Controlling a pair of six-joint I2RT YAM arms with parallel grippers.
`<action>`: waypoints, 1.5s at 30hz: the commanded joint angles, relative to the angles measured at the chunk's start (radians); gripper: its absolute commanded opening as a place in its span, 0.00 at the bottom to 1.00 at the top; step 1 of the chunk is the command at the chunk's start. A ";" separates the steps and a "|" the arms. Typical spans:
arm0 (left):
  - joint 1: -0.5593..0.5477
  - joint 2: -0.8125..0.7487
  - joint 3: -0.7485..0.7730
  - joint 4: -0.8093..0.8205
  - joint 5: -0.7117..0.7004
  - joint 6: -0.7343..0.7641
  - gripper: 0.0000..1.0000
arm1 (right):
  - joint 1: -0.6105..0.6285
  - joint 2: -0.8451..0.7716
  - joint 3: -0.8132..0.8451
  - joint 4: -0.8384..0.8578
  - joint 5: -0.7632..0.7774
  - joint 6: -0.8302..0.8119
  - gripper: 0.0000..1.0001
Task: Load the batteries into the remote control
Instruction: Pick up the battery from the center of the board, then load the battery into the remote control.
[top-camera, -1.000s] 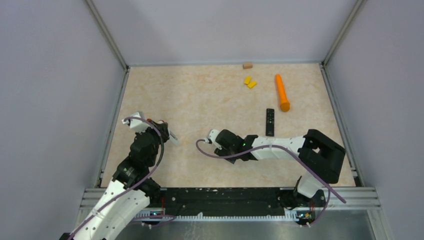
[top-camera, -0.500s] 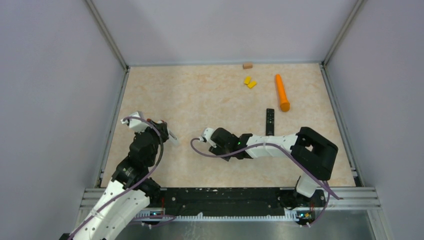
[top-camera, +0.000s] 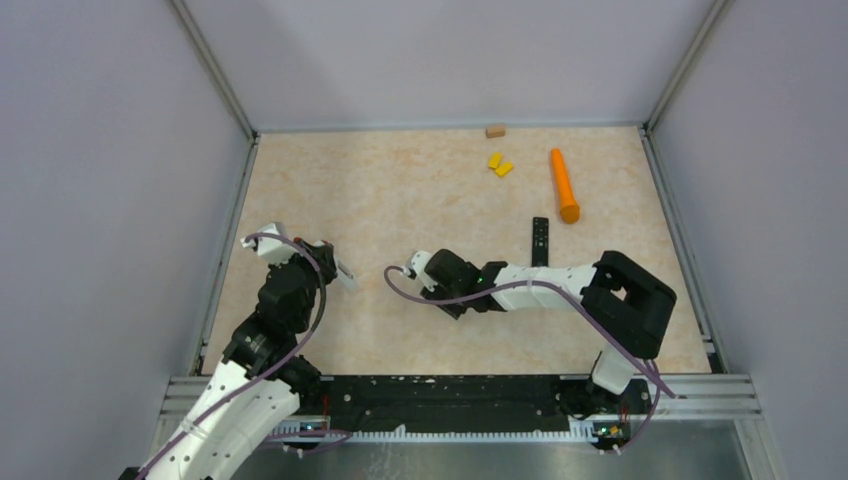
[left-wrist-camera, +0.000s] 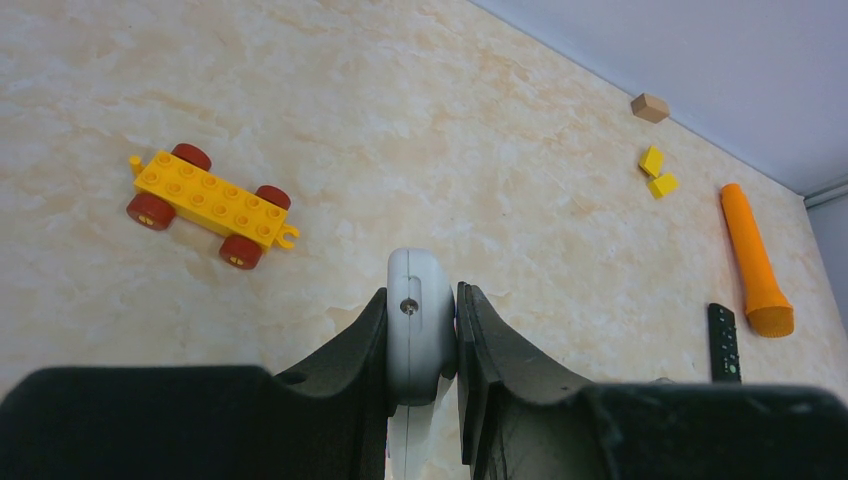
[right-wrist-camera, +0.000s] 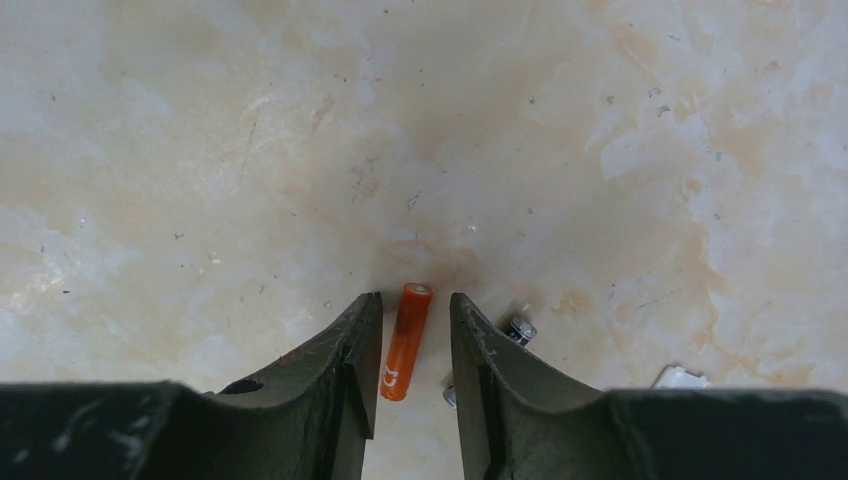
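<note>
**Operator:** Where does my right pincer stand?

**Spotter:** Your right pincer (right-wrist-camera: 415, 300) is low over the surface (right-wrist-camera: 300, 120), near its middle. The jaws are apart, one finger on each side of the orange-red battery (right-wrist-camera: 405, 342). That battery lies flat, lengthwise between the fingers. A sliver of gap shows at the right finger, so you have no grip on it. A dark battery (right-wrist-camera: 517, 328) lies just right of that finger. A small white piece (right-wrist-camera: 680, 377) sits farther right, at the edge of the wrist view.

**Operator:** And my left?

**Spotter:** Your left pincer (left-wrist-camera: 421, 295) is clamped on the pale grey remote (left-wrist-camera: 420, 320), round end pointing away, held above the surface at the near left. Beyond it, to the left, you have a yellow toy car (left-wrist-camera: 210, 205) with red wheels. At the far right lie a tan cube (left-wrist-camera: 650, 107), two yellow blocks (left-wrist-camera: 657, 172) and the long orange cylinder (left-wrist-camera: 755, 260). A black remote (left-wrist-camera: 723, 342) lies nearer than those. All of them are well apart from both pincers.
</note>
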 joint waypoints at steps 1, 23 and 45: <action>0.007 -0.006 0.045 0.018 0.001 0.004 0.00 | -0.029 0.012 0.007 -0.100 -0.062 0.070 0.31; 0.006 0.255 0.016 0.374 0.666 -0.128 0.00 | -0.059 -0.454 -0.121 0.348 -0.043 0.348 0.00; 0.006 0.381 -0.042 0.756 0.913 -0.470 0.00 | -0.021 -0.587 -0.199 0.575 -0.176 0.368 0.00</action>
